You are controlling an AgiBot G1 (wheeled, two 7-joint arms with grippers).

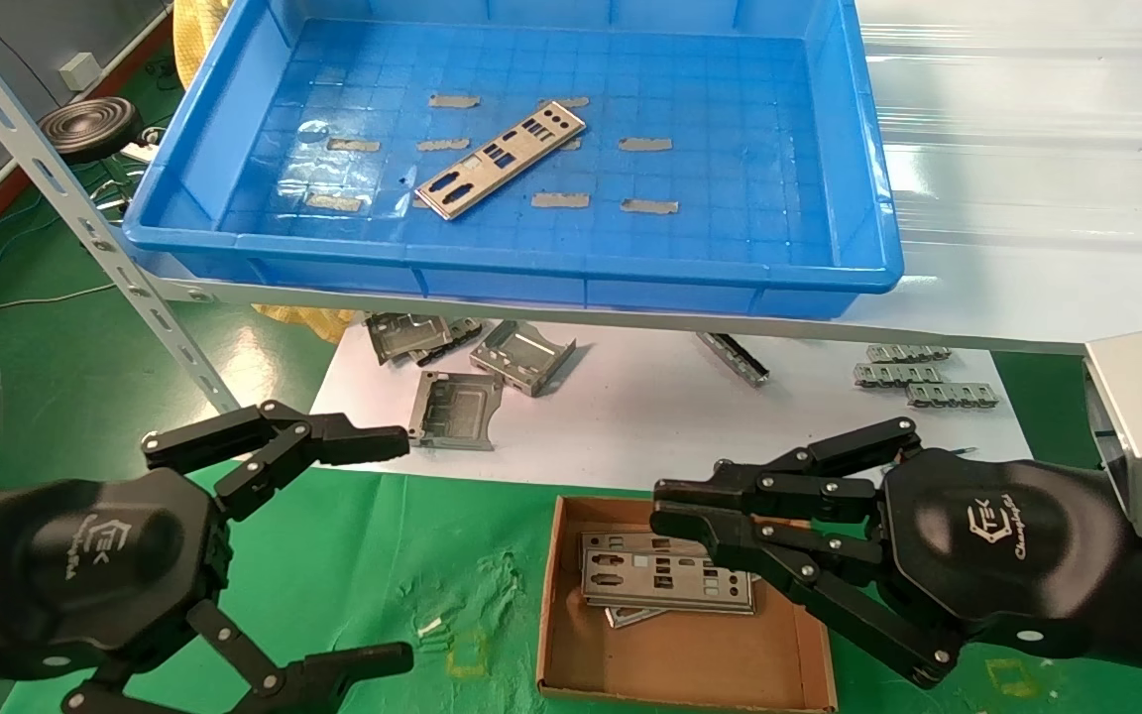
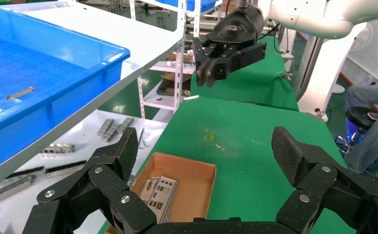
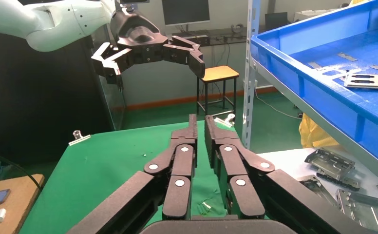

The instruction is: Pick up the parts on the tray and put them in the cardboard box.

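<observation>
One silver plate with port cutouts, a part (image 1: pixel 502 159), lies slanted on the floor of the blue tray (image 1: pixel 531 273) on the shelf; it also shows in the right wrist view (image 3: pixel 372 80). The cardboard box (image 1: pixel 710 654) sits on the green table below, with a few parts (image 1: pixel 665 580) stacked in its far half. The box (image 2: pixel 192 180) and its parts (image 2: pixel 160 192) show between the left fingers. My right gripper (image 1: pixel 662 504) hovers over the box's far right corner, shut and holding nothing (image 3: pixel 200 119). My left gripper (image 1: pixel 402 547) is open and empty left of the box (image 2: pixel 206 146).
Folded grey brackets (image 1: pixel 457 407) and toothed strips (image 1: pixel 913 372) lie on a white sheet under the shelf. A slanted metal shelf post (image 1: pixel 85 218) stands at the left. Green cloth (image 1: pixel 383 585) lies between the left gripper and the box. A person (image 2: pixel 372 122) sits beyond the table.
</observation>
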